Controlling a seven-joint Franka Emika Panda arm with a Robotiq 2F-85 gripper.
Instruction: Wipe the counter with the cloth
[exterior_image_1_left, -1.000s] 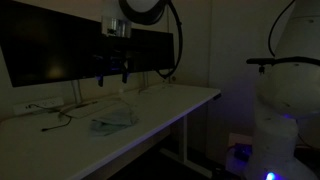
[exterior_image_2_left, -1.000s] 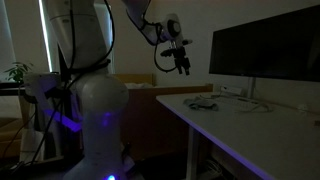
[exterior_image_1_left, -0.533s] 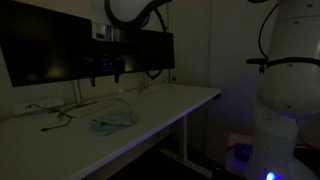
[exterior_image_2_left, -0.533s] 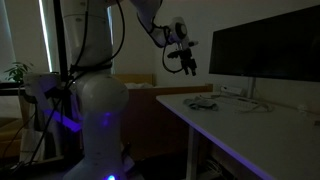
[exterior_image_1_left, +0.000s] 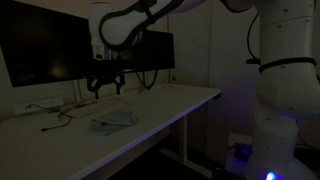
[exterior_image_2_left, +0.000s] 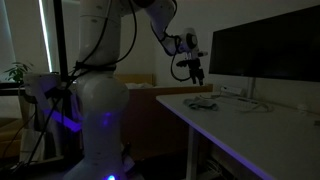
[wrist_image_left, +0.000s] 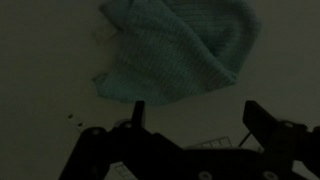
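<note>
1. Gripper (exterior_image_1_left: 107, 88): hangs above the counter (exterior_image_1_left: 175, 98), jaws spread apart, holding nothing.
2. Cloth (exterior_image_1_left: 113, 121): lies crumpled on the counter, just below the gripper.

I judge the step as approach. Next I descend and grasp. Only the wrist view shows the cloth's weave; both exterior views show the gripper's height.

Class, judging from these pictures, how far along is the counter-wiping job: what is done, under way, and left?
Done: nothing yet; the cloth lies crumpled on the counter, ungrasped. In hand: the gripper hangs open above the cloth, apart from it. Left: descend, grasp the cloth, wipe the counter.
</note>
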